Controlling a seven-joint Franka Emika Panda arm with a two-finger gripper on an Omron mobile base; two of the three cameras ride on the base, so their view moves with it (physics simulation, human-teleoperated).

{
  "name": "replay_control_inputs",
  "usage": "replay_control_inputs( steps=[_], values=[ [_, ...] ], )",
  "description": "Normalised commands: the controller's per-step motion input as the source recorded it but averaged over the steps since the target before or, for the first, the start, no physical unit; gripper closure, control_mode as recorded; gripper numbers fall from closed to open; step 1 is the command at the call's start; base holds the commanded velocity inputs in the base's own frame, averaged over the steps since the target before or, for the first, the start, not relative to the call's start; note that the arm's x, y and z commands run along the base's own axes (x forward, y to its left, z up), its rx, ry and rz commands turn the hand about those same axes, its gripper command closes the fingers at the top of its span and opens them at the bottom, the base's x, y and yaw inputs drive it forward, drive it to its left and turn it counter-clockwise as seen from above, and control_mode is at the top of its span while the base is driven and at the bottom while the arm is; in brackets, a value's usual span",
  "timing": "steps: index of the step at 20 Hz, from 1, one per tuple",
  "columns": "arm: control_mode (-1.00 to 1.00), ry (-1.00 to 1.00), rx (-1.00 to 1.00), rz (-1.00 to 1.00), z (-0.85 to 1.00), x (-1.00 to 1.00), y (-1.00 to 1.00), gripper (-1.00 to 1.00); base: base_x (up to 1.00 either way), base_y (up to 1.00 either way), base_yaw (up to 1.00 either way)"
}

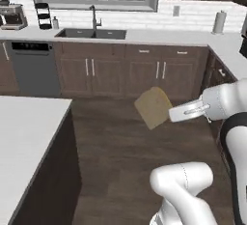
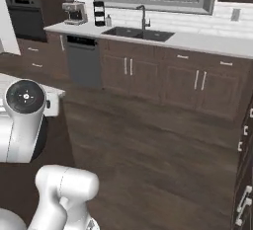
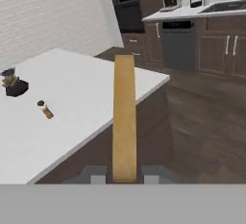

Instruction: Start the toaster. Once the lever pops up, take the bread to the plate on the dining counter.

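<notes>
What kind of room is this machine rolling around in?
A home kitchen, rendered: a dark sink with a tall faucet under a window, dark wooden cabinets, a grey dishwasher, and a white-topped island counter.

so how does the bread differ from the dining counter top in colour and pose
The bread is tan-brown; the dining counter top is white. The bread is held in the air, pinched by the gripper above the dark floor, tilted on edge; the dining counter top lies flat and level. The bread is small; the dining counter is large. Both are flat with straight edges.
</notes>
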Motion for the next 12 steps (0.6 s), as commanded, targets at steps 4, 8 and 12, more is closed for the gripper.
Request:
replay_control_inputs(
  steps=[4, 8, 12],
  values=[
    [1.0, 0.0, 0.0, 0.0, 0.0, 0.0, 0.0, 1.0, 0.0, 0.0, 1.0],
    [1.0, 0.0, 0.0, 0.0, 0.0, 0.0, 0.0, 1.0, 0.0, 0.0, 1.0],
    [1.0, 0.0, 0.0, 0.0, 0.0, 0.0, 0.0, 1.0, 0.0, 0.0, 1.0]
  ],
)
